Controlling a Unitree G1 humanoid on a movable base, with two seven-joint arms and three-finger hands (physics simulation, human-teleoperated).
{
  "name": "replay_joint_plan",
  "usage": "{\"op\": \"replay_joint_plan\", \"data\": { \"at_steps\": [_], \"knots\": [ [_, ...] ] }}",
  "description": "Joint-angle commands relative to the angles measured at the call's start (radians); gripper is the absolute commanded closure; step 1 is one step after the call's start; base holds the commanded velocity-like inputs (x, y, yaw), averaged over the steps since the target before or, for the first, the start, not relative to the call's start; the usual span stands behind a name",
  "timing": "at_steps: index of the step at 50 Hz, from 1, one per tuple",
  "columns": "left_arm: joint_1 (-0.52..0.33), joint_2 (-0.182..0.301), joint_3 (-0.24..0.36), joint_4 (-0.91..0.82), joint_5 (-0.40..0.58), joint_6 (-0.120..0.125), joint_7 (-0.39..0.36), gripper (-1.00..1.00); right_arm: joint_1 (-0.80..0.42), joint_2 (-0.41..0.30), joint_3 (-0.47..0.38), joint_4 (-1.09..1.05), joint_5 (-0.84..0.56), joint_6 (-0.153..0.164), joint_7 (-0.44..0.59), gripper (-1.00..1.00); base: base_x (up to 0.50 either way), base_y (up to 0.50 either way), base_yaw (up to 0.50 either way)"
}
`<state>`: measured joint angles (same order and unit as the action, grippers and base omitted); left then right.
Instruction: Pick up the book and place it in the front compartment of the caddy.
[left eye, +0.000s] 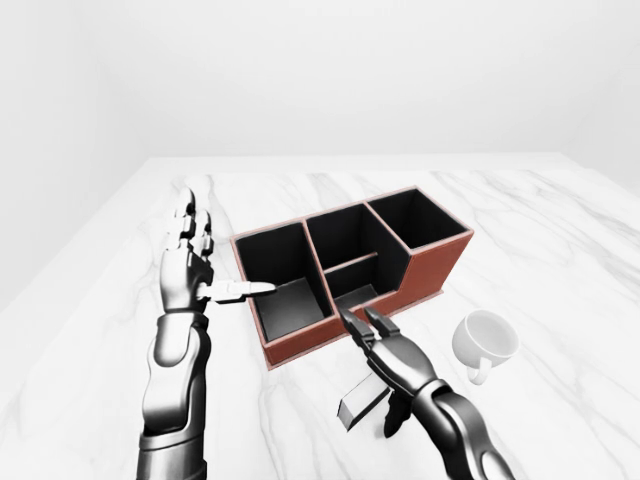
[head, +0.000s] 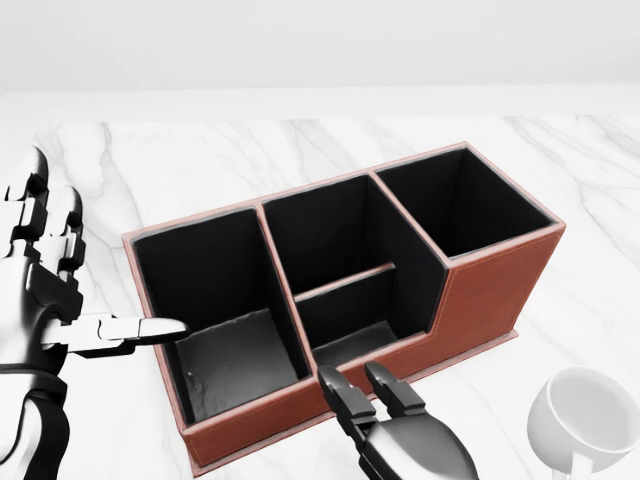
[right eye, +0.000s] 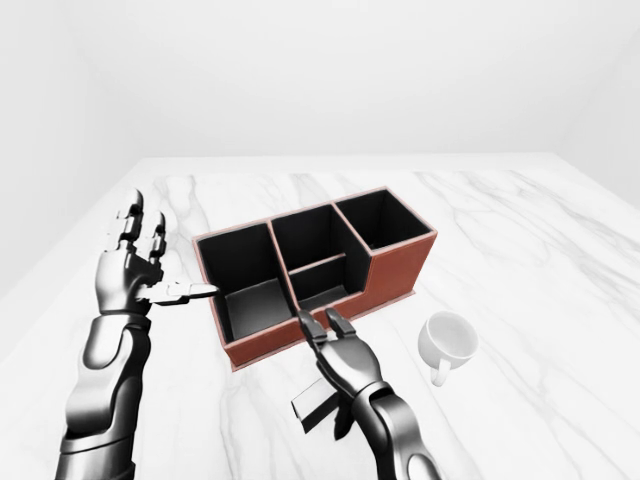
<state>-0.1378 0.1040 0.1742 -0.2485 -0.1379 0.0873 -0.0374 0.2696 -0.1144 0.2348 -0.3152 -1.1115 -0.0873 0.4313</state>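
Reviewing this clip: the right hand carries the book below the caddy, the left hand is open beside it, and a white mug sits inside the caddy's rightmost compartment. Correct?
Not quite. The white mug stands on the marble table, right of the caddy, as the left-eye view shows. The right hand is open above the book, not carrying it; the left hand fits.

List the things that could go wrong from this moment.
1. The right robot hand is open above the book, which lies on the table below the caddy rim; the book may strike the low wall.
2. The left robot hand points a finger over the caddy's left edge and may nudge it.
3. The mug sits close to the right arm.
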Motion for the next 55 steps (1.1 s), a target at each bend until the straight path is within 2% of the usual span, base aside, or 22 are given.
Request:
{"op": "replay_joint_plan", "data": {
  "at_steps": [1,14,15,16,17,36,45,55],
  "knots": [
    [0.001,-0.001,-0.001,0.005,0.002,0.000,0.000,-1.00,-0.005,-0.001,-0.002,0.026,-0.001,0.000,-0.013,-1.00,0.00,0.00,0.00],
    [0.000,0.000,-0.001,0.001,0.001,0.000,0.000,-1.00,-0.005,-0.001,-0.001,0.047,-0.003,0.000,-0.021,-1.00,0.00,0.00,0.00],
    [-0.001,0.000,0.000,0.001,0.001,0.000,0.000,-1.00,-0.004,-0.001,-0.001,0.045,-0.004,0.000,-0.020,-0.56,0.00,0.00,0.00],
    [0.000,0.000,0.000,0.000,0.001,0.000,0.000,-1.00,-0.004,-0.001,-0.001,0.045,-0.004,0.000,-0.019,0.06,0.00,0.00,0.00],
    [0.000,0.000,0.000,0.002,0.002,0.000,0.000,-1.00,-0.001,-0.002,0.000,0.045,-0.004,0.000,-0.019,1.00,0.00,0.00,0.00],
    [0.003,-0.001,0.001,-0.011,0.002,0.000,0.000,-1.00,0.009,-0.002,-0.001,-0.006,0.002,0.000,0.006,1.00,0.00,0.00,0.00],
    [-0.007,0.004,0.007,0.007,-0.001,0.000,-0.001,-1.00,-0.001,0.005,-0.014,-0.060,0.011,0.000,0.048,1.00,0.00,0.00,0.00],
    [-0.005,0.003,0.003,0.007,-0.001,0.000,0.001,-1.00,-0.015,0.024,-0.038,-0.194,0.046,0.000,0.152,1.00,0.00,0.00,0.00]
  ]
}}
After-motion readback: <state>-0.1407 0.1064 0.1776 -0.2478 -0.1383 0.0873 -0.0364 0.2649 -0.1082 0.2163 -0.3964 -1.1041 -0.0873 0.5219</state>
